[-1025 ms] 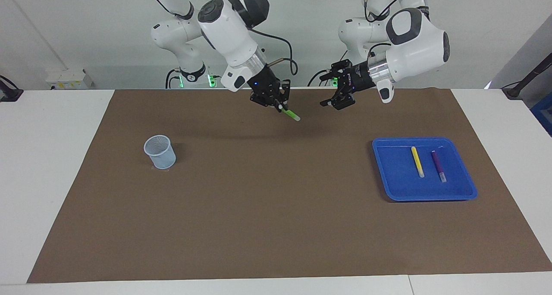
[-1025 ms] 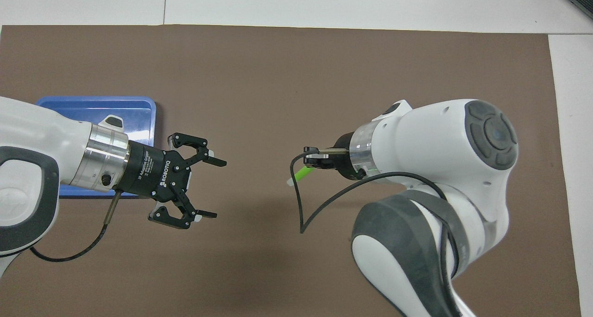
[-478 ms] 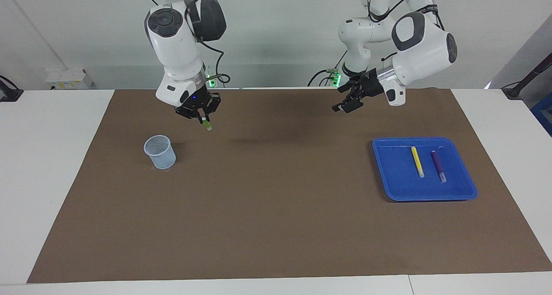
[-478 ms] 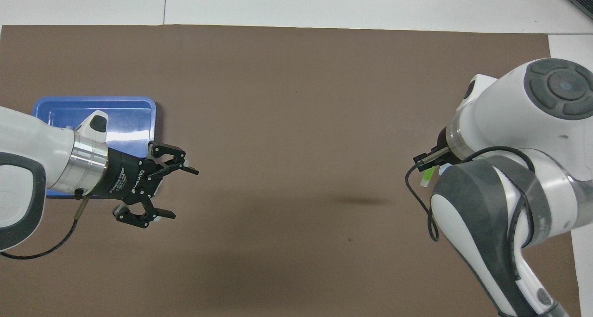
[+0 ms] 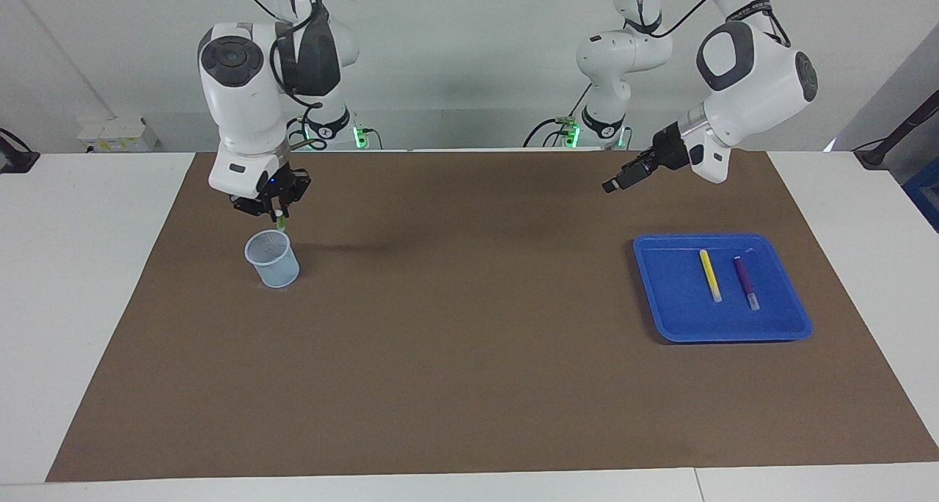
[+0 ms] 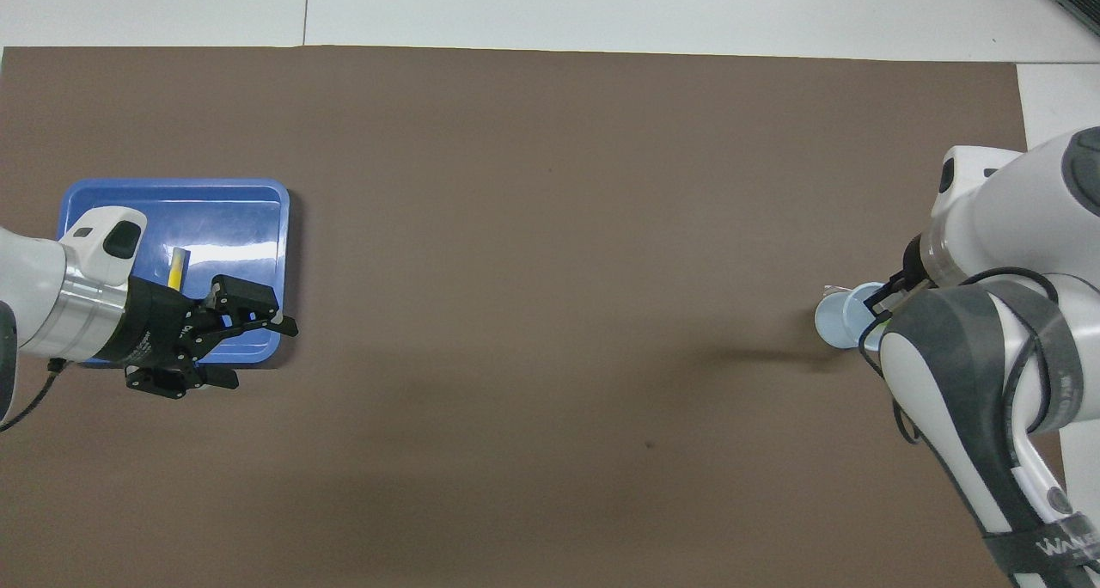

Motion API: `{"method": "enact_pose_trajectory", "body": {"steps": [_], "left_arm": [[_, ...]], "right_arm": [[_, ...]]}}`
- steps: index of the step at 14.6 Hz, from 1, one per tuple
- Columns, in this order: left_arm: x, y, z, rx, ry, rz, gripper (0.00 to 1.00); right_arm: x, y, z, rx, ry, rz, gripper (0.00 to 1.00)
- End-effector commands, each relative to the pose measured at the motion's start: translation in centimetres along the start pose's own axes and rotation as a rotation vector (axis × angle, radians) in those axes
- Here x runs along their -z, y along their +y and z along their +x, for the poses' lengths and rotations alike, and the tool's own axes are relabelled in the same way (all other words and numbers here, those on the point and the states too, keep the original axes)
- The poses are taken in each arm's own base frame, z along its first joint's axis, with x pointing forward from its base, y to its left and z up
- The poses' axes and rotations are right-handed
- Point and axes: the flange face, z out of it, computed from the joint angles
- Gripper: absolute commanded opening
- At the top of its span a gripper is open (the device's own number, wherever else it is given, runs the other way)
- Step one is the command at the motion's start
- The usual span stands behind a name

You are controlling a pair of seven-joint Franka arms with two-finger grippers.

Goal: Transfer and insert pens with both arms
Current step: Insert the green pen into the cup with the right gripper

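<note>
At the facing view's left, your right gripper (image 5: 277,216) has jaws clamped on the green pen (image 5: 280,223) over the cup (image 5: 272,259); your left gripper (image 6: 225,352), jaws apart, hangs over the blue tray (image 6: 249,227).

Left claw (image 6: 249,347) spread over blue tray (image 6: 258,201) edge

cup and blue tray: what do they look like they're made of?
Cup: probably thin plastic, pale grey-blue; its wall looks solid.
Tray: likely moulded plastic, glossy; even blue colour, rounded rim, bright glare streaks in the overhead view.
</note>
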Motion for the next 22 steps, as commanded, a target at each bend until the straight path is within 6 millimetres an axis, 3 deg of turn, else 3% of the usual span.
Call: {"method": "enact_pose_trajectory", "body": {"steps": [1, 4, 7, 8, 9, 11, 12, 20, 22], "left_arm": [[1.0, -2.2, 0.6, -0.174, 0.086, 0.058, 1.0], [2.0, -4.0, 2.6, -0.347, 0.154, 0.11, 1.0], [1.6, -5.1, 4.4, -0.469, 0.211, 0.181, 1.0], [1.6, -6.0, 5.4, -0.5, 0.218, 0.192, 1.0], [1.4, -6.5, 6.2, -0.534, 0.221, 0.196, 1.0], [0.9, -7.5, 7.9, -0.571, 0.247, 0.256, 1.0], [0.4, -7.8, 8.7, -0.575, 0.255, 0.267, 1.0], [-3.6, -9.6, 14.2, -0.582, 0.327, 0.296, 1.0], [-4.5, -11.3, 16.1, -0.595, 0.34, 0.317, 1.0]], "right_arm": [[-0.2, -0.5, -1.2, 0.031, 0.021, -0.027, 0.0], [-2.4, 0.1, -1.5, 0.044, 0.044, -0.033, 0.0], [-3.7, -0.3, -1.2, 0.046, 0.071, -0.041, 0.04], [-3.7, -0.3, -1.2, 0.05, 0.07, -0.04, 0.35], [-3.7, -0.2, -1.3, 0.047, 0.07, -0.039, 0.6], [-3.7, 0.1, -1.3, 0.042, 0.072, -0.036, 0.92], [-3.6, 0.5, -1.5, 0.031, 0.073, -0.03, 1.0], [-2.7, 0.7, -1.5, 0.027, 0.09, -0.037, 1.0], [-1.9, -0.4, -0.8, 0.01, 0.119, 0.017, 1.0]]}}
